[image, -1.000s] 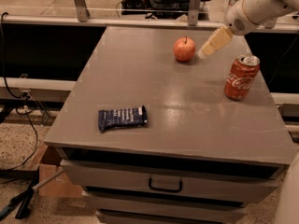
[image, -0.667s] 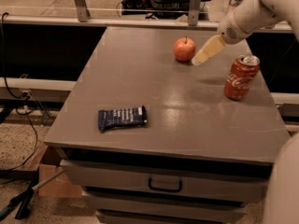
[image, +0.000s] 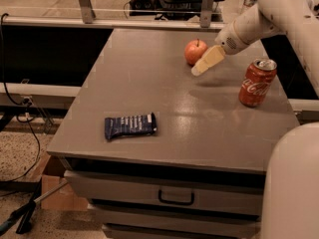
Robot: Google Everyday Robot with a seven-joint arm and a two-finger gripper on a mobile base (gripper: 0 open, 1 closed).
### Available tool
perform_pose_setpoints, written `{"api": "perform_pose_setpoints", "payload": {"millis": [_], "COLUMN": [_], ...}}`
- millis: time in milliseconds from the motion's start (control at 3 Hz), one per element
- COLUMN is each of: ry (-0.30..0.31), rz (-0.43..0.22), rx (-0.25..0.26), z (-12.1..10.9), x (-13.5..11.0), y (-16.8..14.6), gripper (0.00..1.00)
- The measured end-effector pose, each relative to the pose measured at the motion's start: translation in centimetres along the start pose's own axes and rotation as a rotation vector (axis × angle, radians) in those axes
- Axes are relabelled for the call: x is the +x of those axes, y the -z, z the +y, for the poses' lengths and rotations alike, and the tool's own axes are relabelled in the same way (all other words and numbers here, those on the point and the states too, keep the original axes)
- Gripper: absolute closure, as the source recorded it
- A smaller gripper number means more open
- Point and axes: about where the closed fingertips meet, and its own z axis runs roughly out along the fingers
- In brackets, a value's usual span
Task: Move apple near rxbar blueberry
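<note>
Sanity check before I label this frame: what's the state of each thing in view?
apple: on the table's far side, stem up, not held
rxbar blueberry: lying flat near the front left
gripper: low over the table, just right of the apple
Coca-Cola can: standing upright on the right
drawer: closed

End effector (image: 199, 69) just beside apple (image: 195, 52)

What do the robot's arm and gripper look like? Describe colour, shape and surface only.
The arm is a thick, smooth, rounded white casing with no cables showing. There is a small dark round spot near the wrist. Its gripper is a pale cream, flat, tapering piece, just right of the round red-orange apple on the far side of the grey table.
</note>
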Motion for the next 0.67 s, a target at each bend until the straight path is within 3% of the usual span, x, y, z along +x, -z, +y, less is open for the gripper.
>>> {"api": "perform_pose_setpoints", "payload": {"millis": [333, 667], "ry": [0.017, 0.045], "rz": [-0.028, -0.073], "rx": [-0.039, -0.078], "z": [0.4, 0.7], "x": [-1.1, -1.8], "y": [-1.7, -2.8], "gripper": [0.00, 0.17]}}
